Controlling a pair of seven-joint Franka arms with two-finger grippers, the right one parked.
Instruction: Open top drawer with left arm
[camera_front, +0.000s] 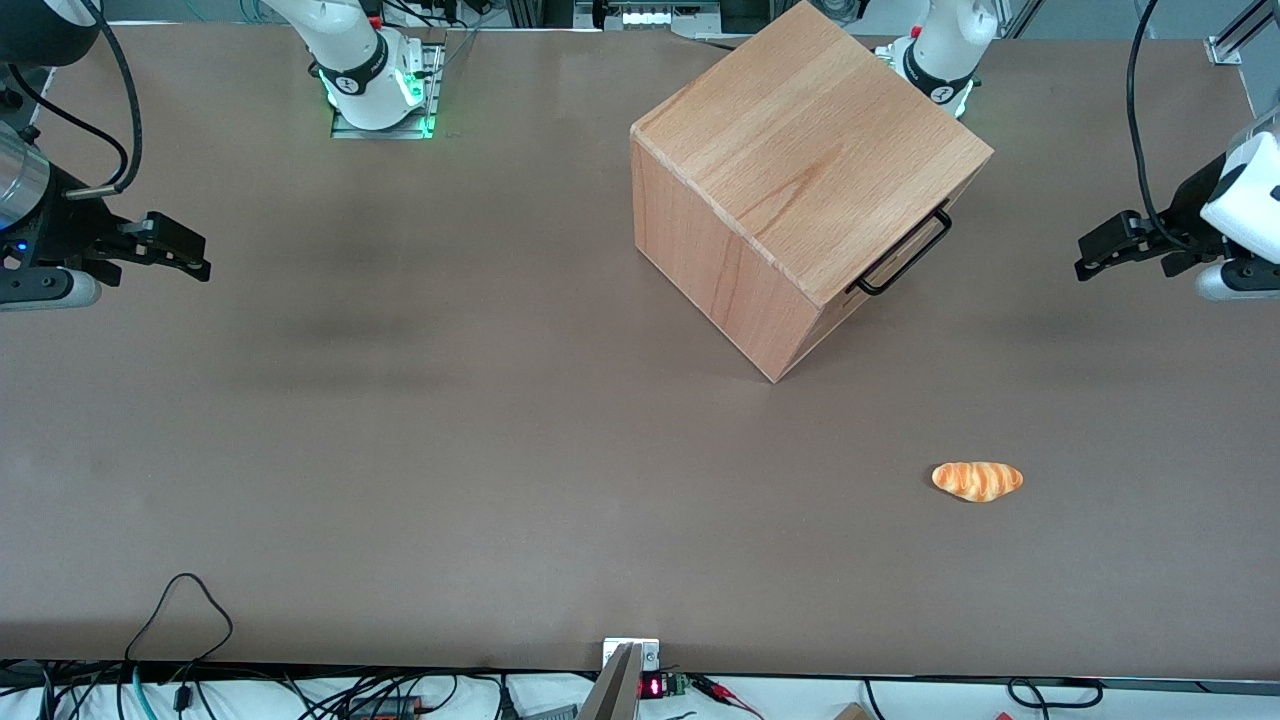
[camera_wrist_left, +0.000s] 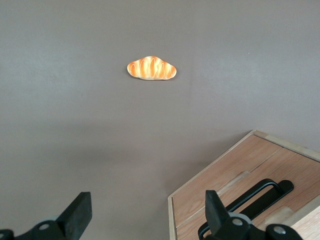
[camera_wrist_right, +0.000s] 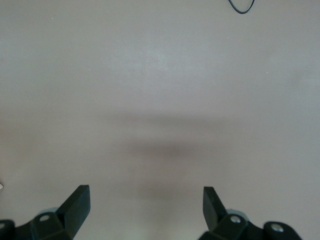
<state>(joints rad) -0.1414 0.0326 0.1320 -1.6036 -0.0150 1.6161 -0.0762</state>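
— Looking from the front, what do you see on the table (camera_front: 420, 430)?

— A cube-shaped wooden cabinet (camera_front: 800, 170) stands turned at an angle, toward the working arm's end. The top drawer (camera_front: 880, 265) is shut flush in the cabinet's face, and its thin black bar handle (camera_front: 905, 255) sticks out toward the left arm (camera_front: 1245, 190). A toy croissant (camera_front: 977, 480) lies on the brown surface, nearer the front camera than the cabinet and well apart from it.

— And the left gripper (camera_front: 1085, 258)?

— It hangs at the working arm's end of the table, level with the handle but well apart from it, holding nothing. From this view I cannot make out the gap between its fingers.

— Does the left wrist view help?

— Yes. There the gripper (camera_wrist_left: 147, 212) has its two black fingers (camera_wrist_left: 77, 215) spread wide with bare table (camera_wrist_left: 75, 125) and a corner of the cabinet between them. One finger overlaps the drawer front (camera_wrist_left: 235, 185) and the bar handle (camera_wrist_left: 250, 197) in this view, but the gripper is well apart from the handle. The croissant (camera_wrist_left: 151, 68) lies farther out on the table.

— The right wrist view?

— Only plain table top (camera_wrist_right: 160, 100) under the parked gripper.
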